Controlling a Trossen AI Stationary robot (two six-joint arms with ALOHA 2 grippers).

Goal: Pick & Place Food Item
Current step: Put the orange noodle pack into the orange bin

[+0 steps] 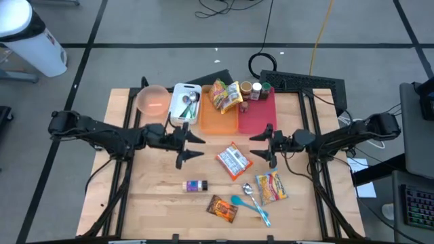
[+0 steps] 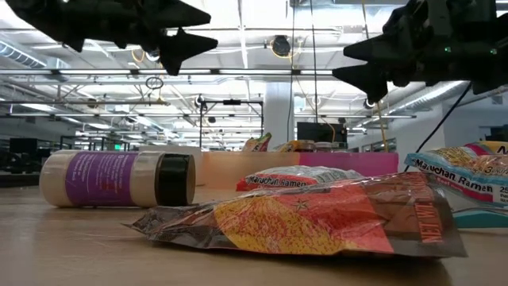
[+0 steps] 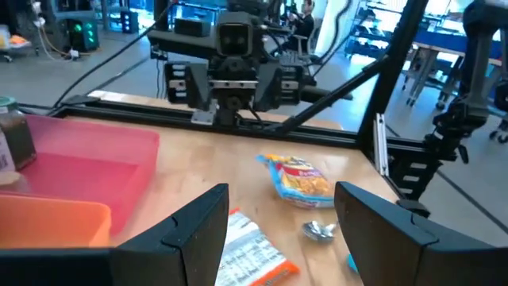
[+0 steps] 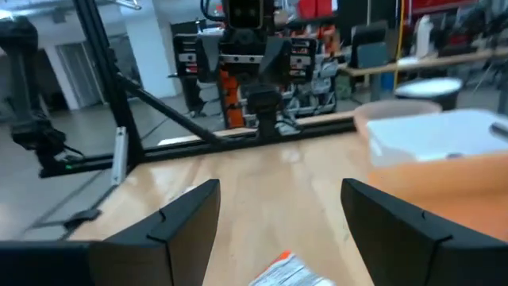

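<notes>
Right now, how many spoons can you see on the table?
4: a metal spoon and a teal spoon side by side near the front edge, and two more spoons in the white tray at the back. More could be hidden there.

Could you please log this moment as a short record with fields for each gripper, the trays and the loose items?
left gripper: open, empty, above the table left of centre
right gripper: open, empty, facing the left one
orange tray: holds two snack bags
red tray: jars at its far end
between grippers: ramen packet flat on table
near edge: spice jar lying on its side
</notes>
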